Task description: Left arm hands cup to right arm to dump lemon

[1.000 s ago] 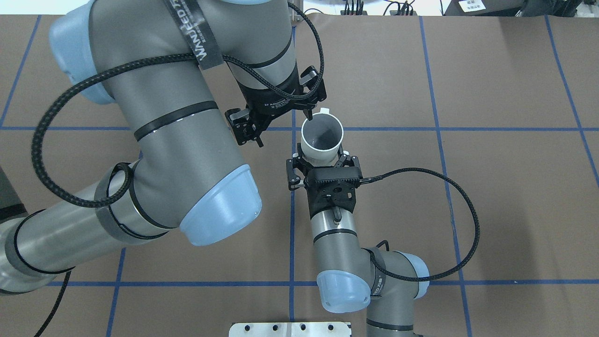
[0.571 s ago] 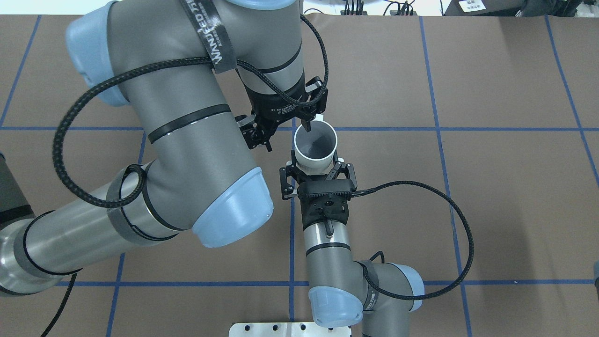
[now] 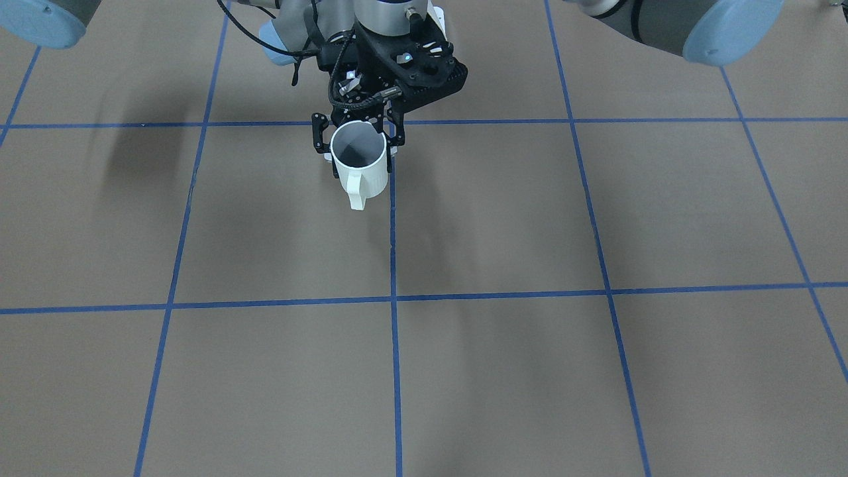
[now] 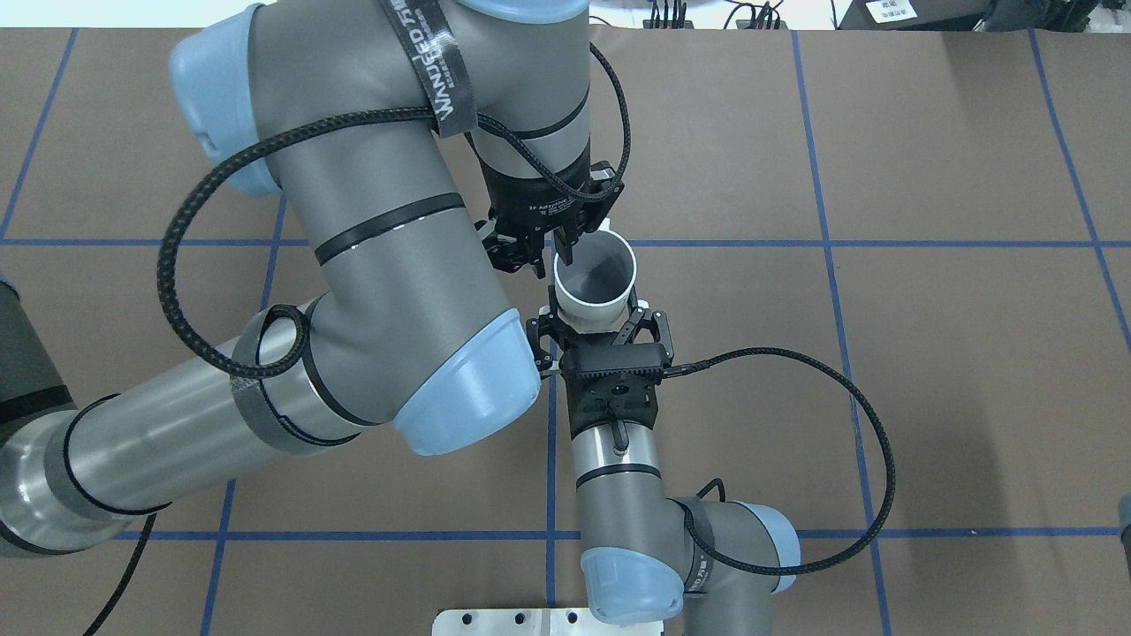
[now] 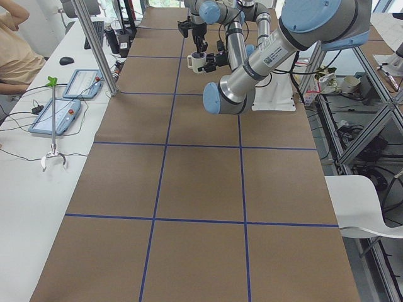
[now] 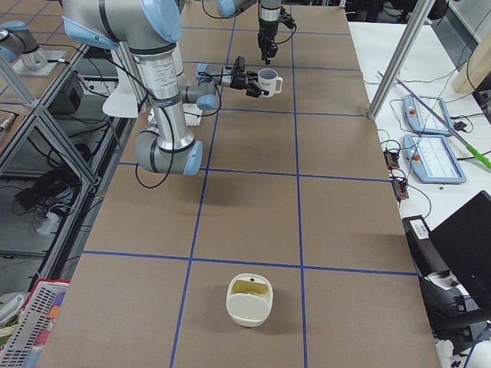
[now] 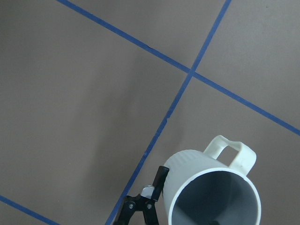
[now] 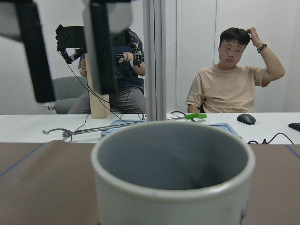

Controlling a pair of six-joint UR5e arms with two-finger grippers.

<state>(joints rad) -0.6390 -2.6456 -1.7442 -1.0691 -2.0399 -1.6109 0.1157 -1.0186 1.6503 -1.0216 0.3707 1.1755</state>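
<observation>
The white cup [image 4: 588, 307] is upright and held off the table, its handle [image 3: 356, 193] pointing away from the robot. My right gripper [image 4: 594, 311] is shut on its wall from the near side, as the front view [image 3: 358, 136] also shows. My left gripper [image 4: 550, 263] is open and empty, just above the cup's left rim without touching it. Its fingers [image 8: 101, 47] hang apart above the cup [image 8: 173, 197] in the right wrist view. The left wrist view looks down on the cup [image 7: 197, 168]. The inside is grey, and the lemon is not visible in any view.
A cream container [image 6: 249, 299] with a yellowish inside stands on the brown mat far off toward the robot's right end. A metal pole [image 6: 399, 61] and tablets [image 6: 433, 157] are on the white bench across the table, where a seated person [image 8: 229, 89] watches.
My left arm has come down a little and its gripper has partly closed above the cup's left rim. My right gripper has shifted slightly left with the cup.
</observation>
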